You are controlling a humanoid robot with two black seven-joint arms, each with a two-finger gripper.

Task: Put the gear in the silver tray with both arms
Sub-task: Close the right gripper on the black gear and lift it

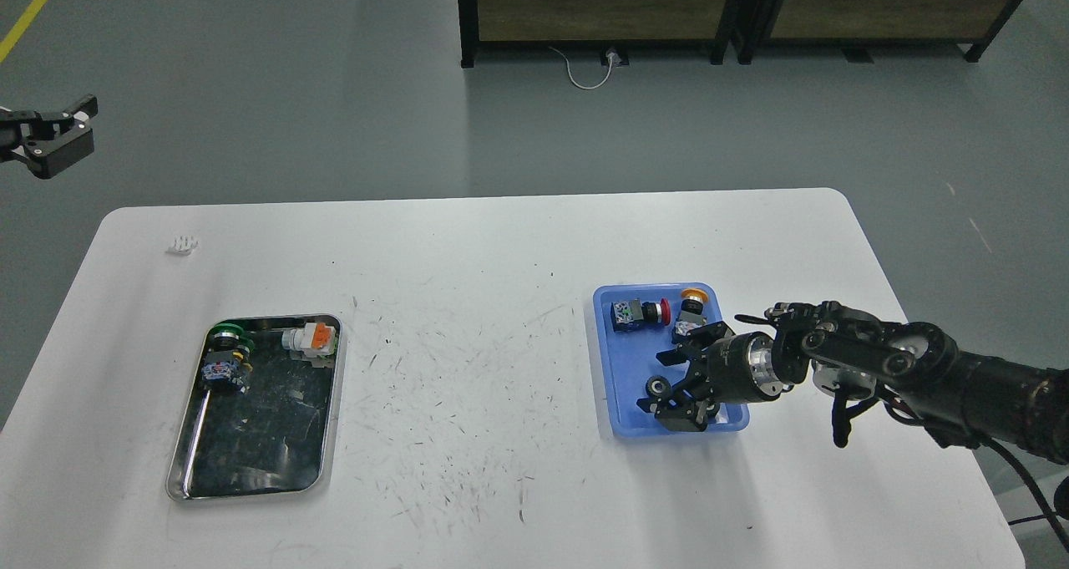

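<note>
The silver tray (259, 439) lies on the left of the white table. It holds a green-capped push button (224, 357) and a white and orange switch (311, 339). A small black gear (657, 385) lies in the blue plastic tray (622, 368) on the right. My right gripper (660, 381) is open, low in the blue tray, with one finger on either side of the gear. My left gripper (60, 128) is open and empty, raised off the table beyond its far left corner.
The blue tray also holds a red-capped button (639, 312) and an orange-capped button (690, 308) at its far end. A small white part (183, 244) lies near the table's far left corner. Dark cabinets (735, 9) stand on the floor behind.
</note>
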